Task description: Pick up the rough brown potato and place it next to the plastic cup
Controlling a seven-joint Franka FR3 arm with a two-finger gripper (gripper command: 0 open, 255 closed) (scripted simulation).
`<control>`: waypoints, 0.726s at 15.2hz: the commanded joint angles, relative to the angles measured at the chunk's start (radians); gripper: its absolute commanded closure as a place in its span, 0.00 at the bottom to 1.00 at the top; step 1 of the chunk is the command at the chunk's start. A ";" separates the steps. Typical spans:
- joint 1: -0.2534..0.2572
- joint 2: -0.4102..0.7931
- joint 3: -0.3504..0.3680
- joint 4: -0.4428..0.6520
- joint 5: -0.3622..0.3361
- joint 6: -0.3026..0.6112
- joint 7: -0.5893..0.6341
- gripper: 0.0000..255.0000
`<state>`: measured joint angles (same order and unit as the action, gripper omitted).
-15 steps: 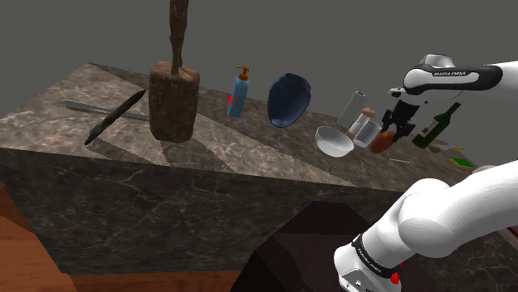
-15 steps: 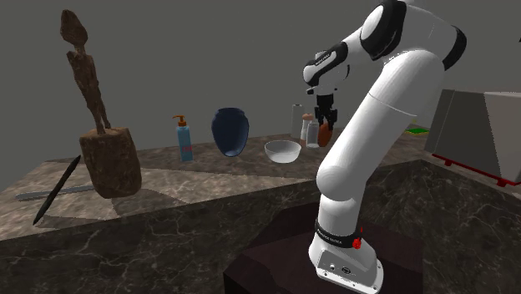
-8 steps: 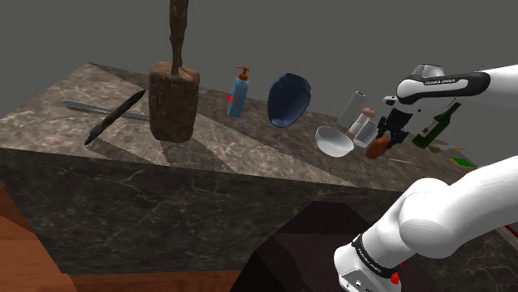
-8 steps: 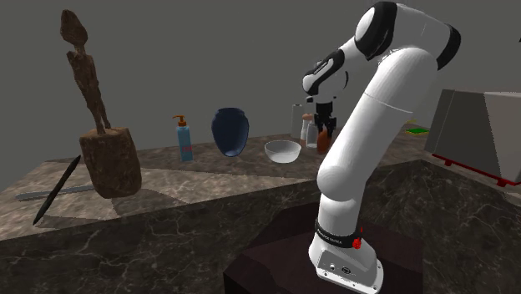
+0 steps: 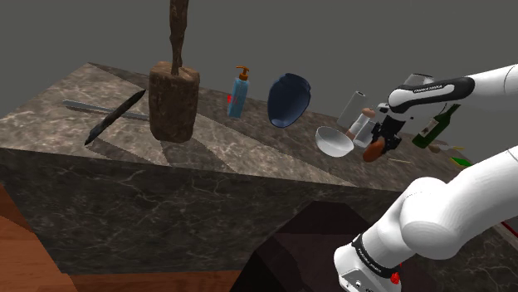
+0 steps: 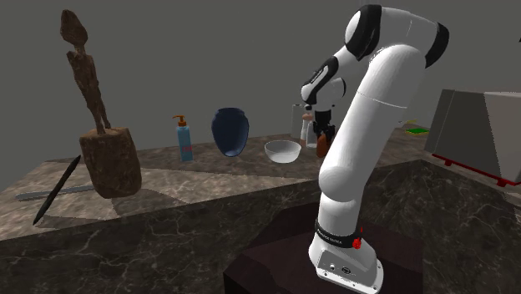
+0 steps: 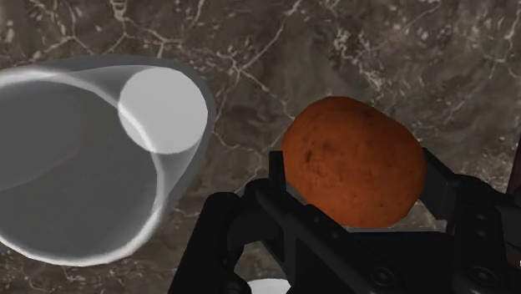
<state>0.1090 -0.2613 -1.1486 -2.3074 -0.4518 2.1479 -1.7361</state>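
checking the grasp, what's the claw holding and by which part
The claw holds the orange-brown potato, clasped across its middle, one finger on each side.

In the shoulder view you have the potato (image 5: pixel 375 149) clasped in the gripper (image 5: pixel 378 143) over the counter (image 5: pixel 249 153), with the cup (image 5: pixel 360 127) just beside it at eleven o'clock and the bowl (image 5: pixel 334 141) at nine. From the bowl, the vase (image 5: pixel 288 100) stands at ten o'clock, the pump bottle (image 5: pixel 239 93) farther along that line, and the block (image 5: pixel 173 101) well apart at nine. The bottle (image 5: pixel 438 124) stands at the potato's two o'clock.
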 commanded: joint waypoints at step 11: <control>0.040 0.069 -0.065 -0.045 0.042 0.090 -0.028 1.00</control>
<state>0.1483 -0.1941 -1.2132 -2.3466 -0.4110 2.2409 -1.7636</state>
